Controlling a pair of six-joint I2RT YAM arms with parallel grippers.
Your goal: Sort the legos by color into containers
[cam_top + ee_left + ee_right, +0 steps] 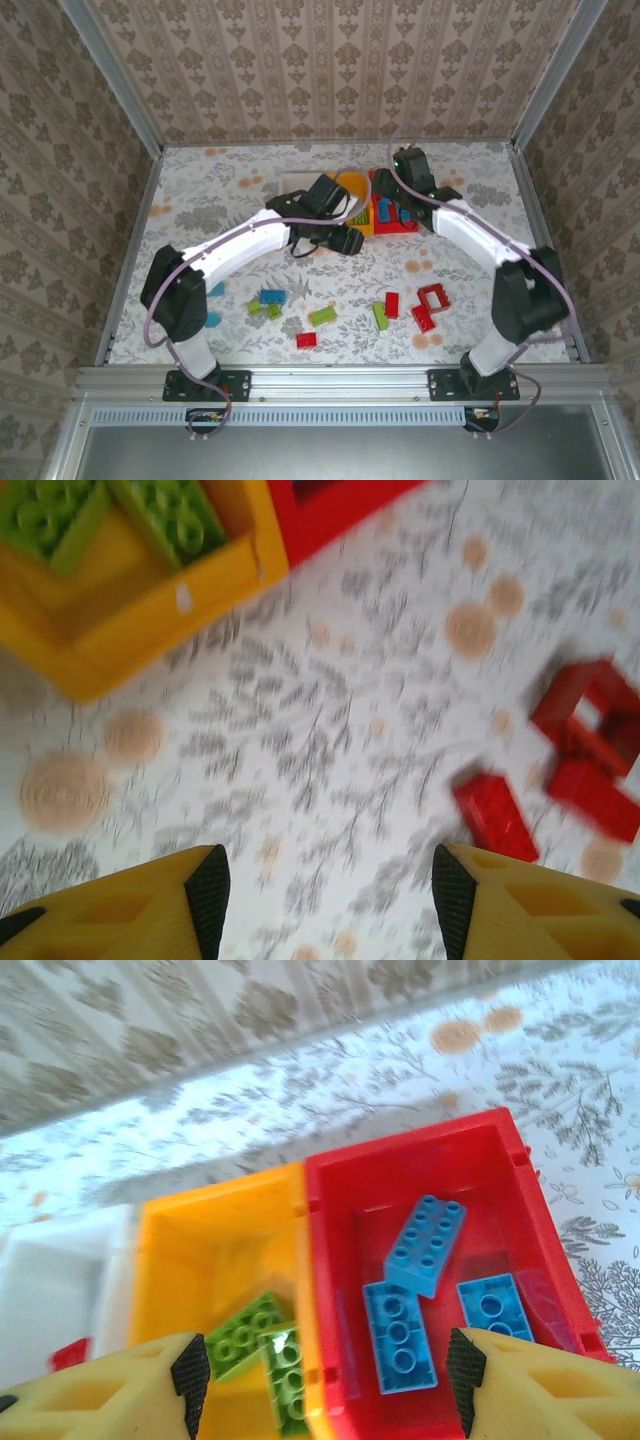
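My right gripper [328,1375] is open with nothing between its fingers, hovering over the red container [500,1135], which holds three blue legos [425,1240]. Beside it, the yellow-orange container [215,1235] holds two lime green legos [245,1335]. A red lego [68,1353] lies in the white container [50,1280] at the left. My left gripper [333,895] is open over bare tabletop, just in front of the yellow container [150,605]. A red brick [495,815] and the open red frame [590,725] lie to its right.
Loose legos are scattered across the near half of the table: a blue one [272,297], green ones [322,316], three red ones [306,340], and the red frame [433,297]. The three containers stand in a row at the back centre. Cage walls enclose the table.
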